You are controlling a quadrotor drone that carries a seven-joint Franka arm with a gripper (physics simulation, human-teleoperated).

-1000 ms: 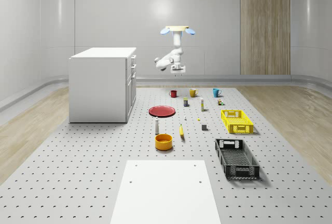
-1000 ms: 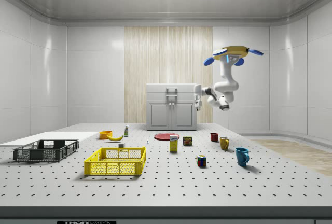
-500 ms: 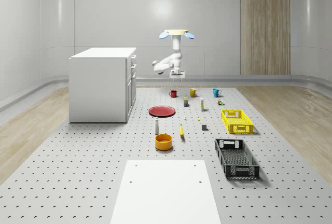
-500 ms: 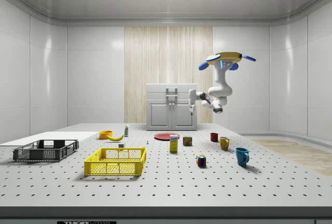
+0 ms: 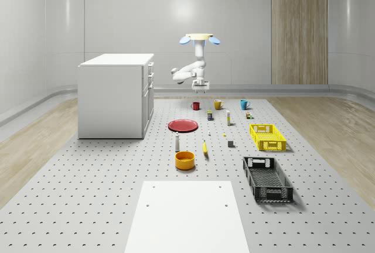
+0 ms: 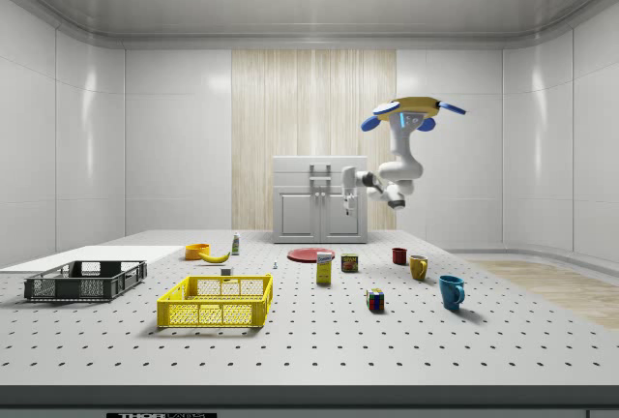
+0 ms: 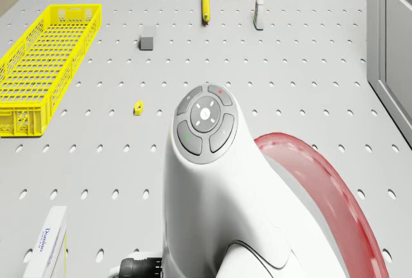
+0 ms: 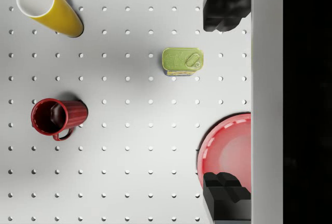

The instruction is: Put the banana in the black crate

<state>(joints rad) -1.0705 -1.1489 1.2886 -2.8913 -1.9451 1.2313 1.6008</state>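
The yellow banana point(image 5: 205, 147) lies flat on the perforated table beside an orange bowl point(image 5: 184, 159); it is also in the side view point(image 6: 215, 256) and the drone view point(image 7: 205, 3). The black crate point(image 5: 267, 178) stands near the table's front right in the whole-scene view, at the left in the side view point(image 6: 85, 281). The drone point(image 5: 200, 38) hovers high over the far part of the table, its arm bent down. My gripper point(image 5: 200, 87) hangs open and holds nothing, well above the table and far from the banana. In the wrist view the gripper point(image 8: 225, 105) is over a red plate's rim point(image 8: 228, 146).
A white cabinet point(image 5: 115, 95) stands at the whole-scene view's left. A yellow crate point(image 5: 267, 136) sits beyond the black one. Under the gripper are a red mug point(image 8: 52, 117), a yellow mug point(image 8: 49, 6) and a green can point(image 8: 182, 61). A white mat point(image 5: 187, 215) lies in front.
The drone with its arm has shifted toward the whole-scene view's left and sunk a little; in the side view it moved left. The banana and the crates stay put.
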